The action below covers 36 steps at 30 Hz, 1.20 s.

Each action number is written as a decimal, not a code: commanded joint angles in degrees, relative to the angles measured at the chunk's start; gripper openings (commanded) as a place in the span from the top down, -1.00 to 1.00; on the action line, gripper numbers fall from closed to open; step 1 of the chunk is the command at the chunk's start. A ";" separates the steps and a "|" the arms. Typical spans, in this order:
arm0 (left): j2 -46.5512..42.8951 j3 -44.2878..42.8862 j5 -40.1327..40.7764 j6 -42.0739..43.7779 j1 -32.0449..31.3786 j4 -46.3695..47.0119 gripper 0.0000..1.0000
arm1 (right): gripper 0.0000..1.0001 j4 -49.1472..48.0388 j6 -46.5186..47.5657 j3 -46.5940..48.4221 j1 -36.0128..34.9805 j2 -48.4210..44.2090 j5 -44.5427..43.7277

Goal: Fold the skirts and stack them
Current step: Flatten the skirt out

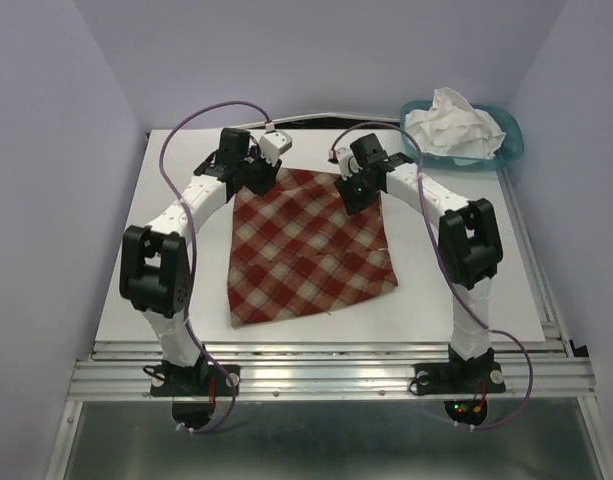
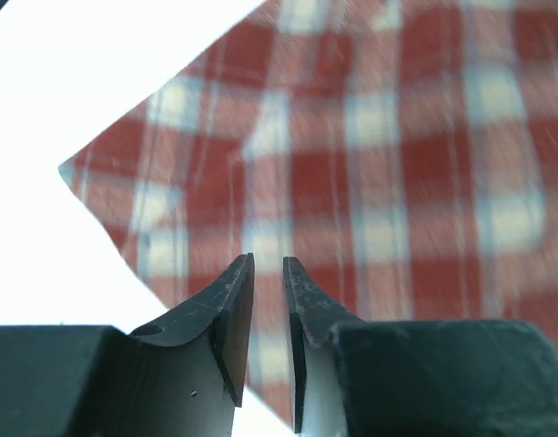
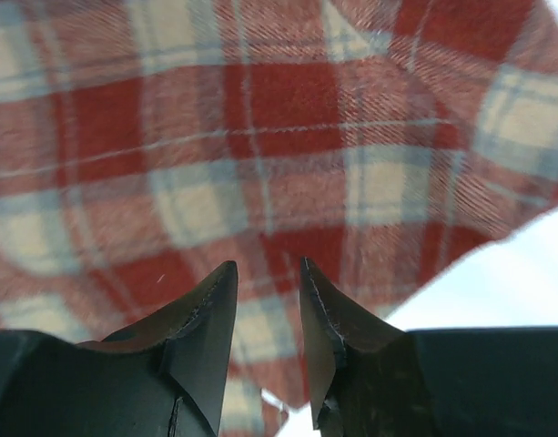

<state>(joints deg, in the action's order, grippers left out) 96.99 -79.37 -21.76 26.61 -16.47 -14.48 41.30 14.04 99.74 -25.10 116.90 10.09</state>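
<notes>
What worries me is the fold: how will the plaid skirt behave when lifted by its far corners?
Probably floppy: the plaid skirt lies thin and flat, so it should drape and sag between the corners. On the smooth table it may slide or bunch when pushed.

The plaid skirt (image 1: 311,245) was soft, matt woven cloth, the white skirt (image 1: 454,125) thin, crinkled cloth, the teal basket (image 1: 514,138) smooth, slightly glossy plastic, the table (image 1: 166,270) a smooth matt white board and its near rails (image 1: 336,378) ribbed, dull-shining metal.
</notes>
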 commanded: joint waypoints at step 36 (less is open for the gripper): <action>6.36 -5.57 -7.59 0.00 7.32 -10.20 -0.19 | -0.62 -5.53 13.20 -3.87 1.28 -2.82 4.42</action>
<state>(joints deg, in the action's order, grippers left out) 106.61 -73.87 -25.23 20.60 -11.92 -21.08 33.36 25.85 88.58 -25.30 117.62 12.93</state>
